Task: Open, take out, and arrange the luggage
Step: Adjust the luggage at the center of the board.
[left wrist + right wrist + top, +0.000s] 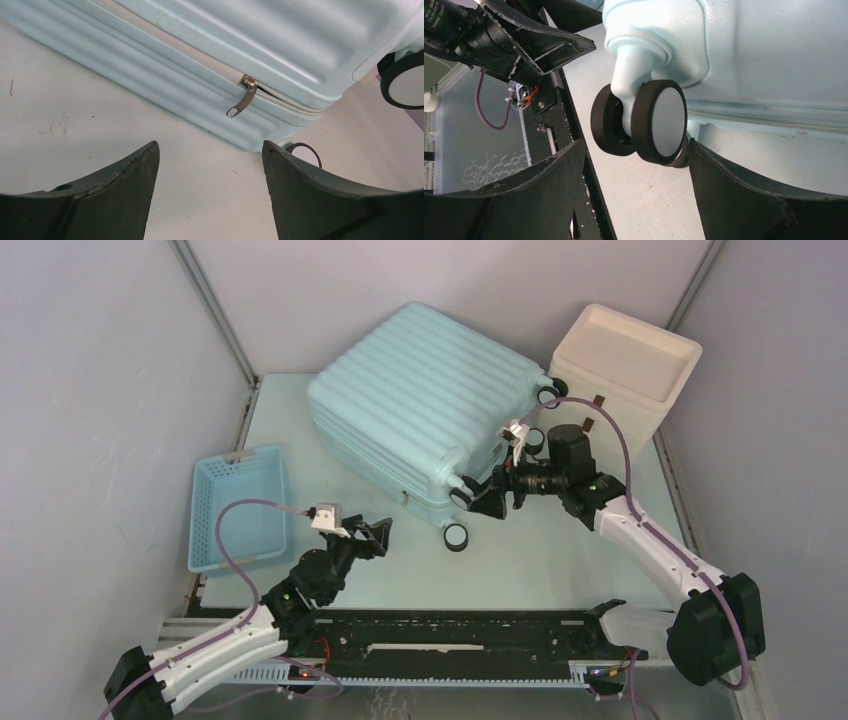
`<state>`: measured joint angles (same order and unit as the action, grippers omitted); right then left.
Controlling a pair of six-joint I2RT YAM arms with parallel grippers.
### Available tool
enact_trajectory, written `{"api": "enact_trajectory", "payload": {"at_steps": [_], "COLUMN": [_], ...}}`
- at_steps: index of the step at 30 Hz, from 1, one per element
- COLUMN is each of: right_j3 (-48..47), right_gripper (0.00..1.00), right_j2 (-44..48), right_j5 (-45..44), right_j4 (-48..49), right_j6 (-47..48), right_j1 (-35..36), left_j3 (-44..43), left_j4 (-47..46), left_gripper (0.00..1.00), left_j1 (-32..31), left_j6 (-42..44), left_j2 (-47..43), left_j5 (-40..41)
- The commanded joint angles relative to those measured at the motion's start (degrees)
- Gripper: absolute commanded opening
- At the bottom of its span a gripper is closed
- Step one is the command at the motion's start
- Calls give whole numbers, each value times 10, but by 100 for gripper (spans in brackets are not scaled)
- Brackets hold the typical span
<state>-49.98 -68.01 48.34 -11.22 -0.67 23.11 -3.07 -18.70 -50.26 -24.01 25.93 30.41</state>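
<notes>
The luggage, a pale mint-blue ribbed suitcase, lies flat at the back middle of the table, wheels toward the right arm. In the left wrist view its side shows the zip line with a metal zip pull hanging down. My left gripper is open, a short way in front of that side, holding nothing. My right gripper is open at the suitcase's near corner. A black-and-white wheel sits just ahead of its tips, close against the right finger.
A blue slatted basket stands at the left. A cream-white box stands at the back right, next to the suitcase. Another wheel points toward the table's middle. The black rail runs along the near edge.
</notes>
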Motion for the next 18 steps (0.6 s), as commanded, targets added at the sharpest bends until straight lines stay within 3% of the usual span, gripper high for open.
{"api": "enact_trajectory", "payload": {"at_steps": [1, 5, 11, 18], "right_j3": [-2, -20, -40, -77], "right_gripper": [84, 77, 42, 31], "right_j2": [-5, -17, -23, -46], "right_j5": [-39, -45, -33, -74], "right_j4": [33, 21, 2, -14], "right_j6": [-10, 4, 33, 43], "right_j1": [27, 50, 93, 147], "left_j3": [-21, -21, -20, -22], "left_j4": [-7, -7, -6, -5], "left_gripper": [80, 80, 79, 79], "left_j1": [-2, -2, -2, -2], "left_j6": [-5, -5, -5, -5], "left_j2": [8, 8, 6, 5], "left_j5": [14, 14, 14, 14]}}
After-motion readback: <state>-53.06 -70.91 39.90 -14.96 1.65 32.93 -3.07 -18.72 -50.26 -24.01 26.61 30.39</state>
